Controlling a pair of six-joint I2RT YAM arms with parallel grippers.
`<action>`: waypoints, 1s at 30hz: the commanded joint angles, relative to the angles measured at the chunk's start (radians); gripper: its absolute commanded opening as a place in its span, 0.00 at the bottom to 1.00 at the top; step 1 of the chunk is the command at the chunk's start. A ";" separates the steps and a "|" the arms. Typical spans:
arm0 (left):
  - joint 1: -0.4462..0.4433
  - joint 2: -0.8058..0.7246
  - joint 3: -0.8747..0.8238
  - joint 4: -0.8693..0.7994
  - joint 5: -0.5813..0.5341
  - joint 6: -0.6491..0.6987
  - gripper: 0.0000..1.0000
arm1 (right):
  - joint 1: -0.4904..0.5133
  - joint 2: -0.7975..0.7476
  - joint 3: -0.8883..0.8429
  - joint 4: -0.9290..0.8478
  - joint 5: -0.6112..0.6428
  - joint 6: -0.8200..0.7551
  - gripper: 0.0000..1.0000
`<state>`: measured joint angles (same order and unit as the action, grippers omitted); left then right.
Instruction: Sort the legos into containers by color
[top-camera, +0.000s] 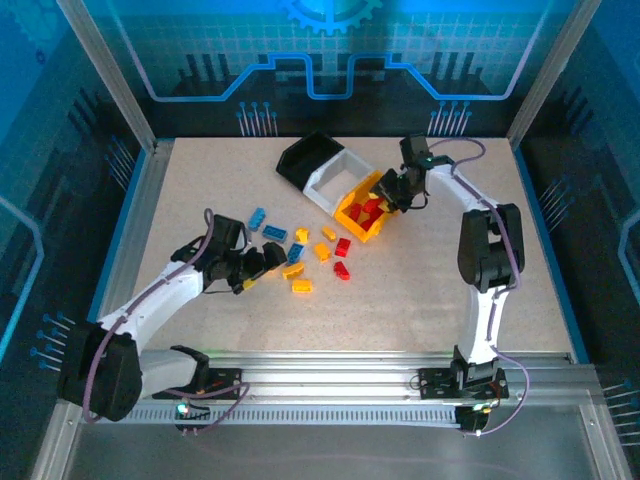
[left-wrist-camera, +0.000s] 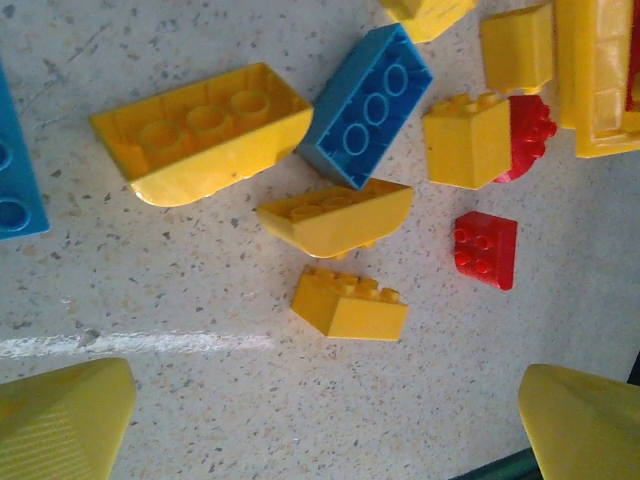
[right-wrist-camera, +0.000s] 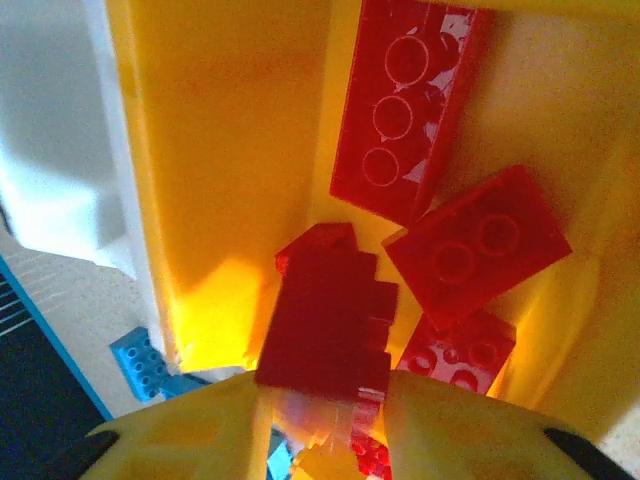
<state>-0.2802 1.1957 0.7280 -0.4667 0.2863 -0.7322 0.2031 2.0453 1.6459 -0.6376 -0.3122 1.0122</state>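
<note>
The left claw (left-wrist-camera: 325, 405) gapes wide with nothing in it, its two yellow fingertips (left-wrist-camera: 65, 420) far apart well above the table (left-wrist-camera: 150, 400) and a small yellow brick (left-wrist-camera: 350, 305) lying ahead of the gap. The left arm (top-camera: 165, 290) stretches low and slantwise from the near left corner toward the loose bricks (top-camera: 300, 255), a scatter of blue, yellow and red pieces at the middle of the table. The right claw (right-wrist-camera: 325, 400) is only narrowly parted, and a blurred red brick (right-wrist-camera: 325, 320) sits right at its tips; whether it is pinched or free I cannot tell. The right arm (top-camera: 488, 250) rises from the near right, folds at the elbow and points the claw down into the yellow bin (top-camera: 352, 222). The three bins sit joined in a slanted row: the black bin (top-camera: 303, 157) farthest, the white bin (top-camera: 335, 183) between, the yellow bin nearest the loose bricks. Several red bricks (right-wrist-camera: 405, 110) lie in the yellow bin, a long one by its wall and squarer ones beside it
</note>
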 joint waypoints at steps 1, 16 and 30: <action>0.013 -0.015 0.024 -0.050 0.017 0.042 0.99 | 0.022 0.017 0.052 -0.019 0.022 -0.007 0.42; 0.093 -0.123 -0.043 -0.078 0.047 0.058 0.99 | 0.049 0.013 0.070 -0.076 0.071 -0.012 0.54; 0.099 -0.130 -0.055 -0.045 0.057 0.028 0.99 | -0.041 -0.097 -0.077 -0.252 0.114 -0.163 0.60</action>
<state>-0.1905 1.0779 0.6903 -0.5175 0.3126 -0.7013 0.2066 1.9900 1.6215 -0.7605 -0.2470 0.9092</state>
